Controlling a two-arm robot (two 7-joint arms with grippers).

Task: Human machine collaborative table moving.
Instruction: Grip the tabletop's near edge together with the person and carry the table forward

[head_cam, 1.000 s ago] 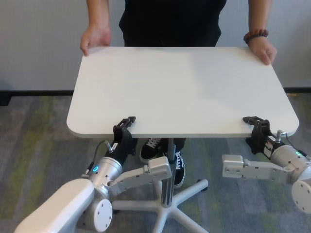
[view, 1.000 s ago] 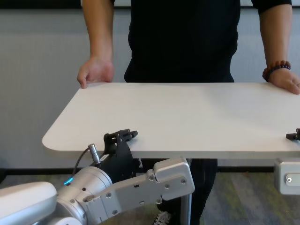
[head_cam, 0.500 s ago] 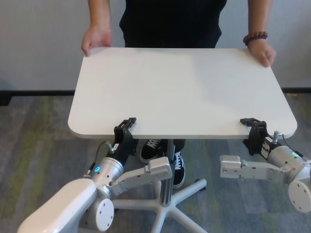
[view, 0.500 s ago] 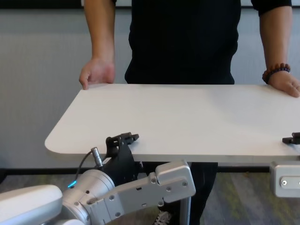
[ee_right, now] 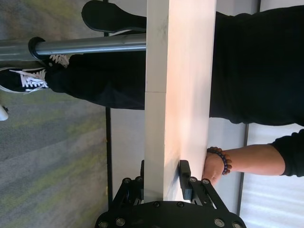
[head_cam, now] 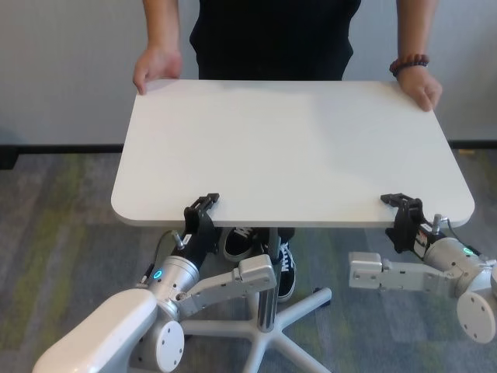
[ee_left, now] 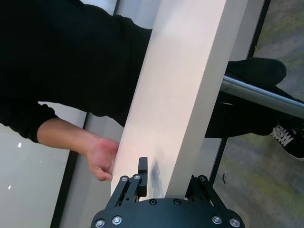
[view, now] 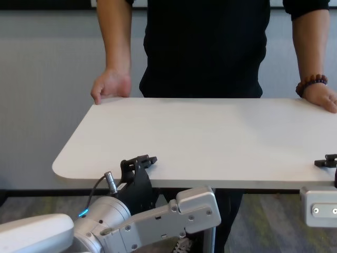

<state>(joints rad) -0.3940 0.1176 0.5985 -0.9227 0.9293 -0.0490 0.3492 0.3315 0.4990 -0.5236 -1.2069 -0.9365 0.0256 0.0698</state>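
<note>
Grey carpet, pale wall behind. The table stands between you and the person, whose hands hold its far corners. Your left gripper and right gripper are each clamped on the near edge, one finger above the top and one below, as both wrist views show. Step in hand, by my reading: the shared carry. Next move calls for both arms travelling together, level, matching the person's pace so neither clamp slips.

Left end effector, right end effector: both clamped, arms low.
</note>
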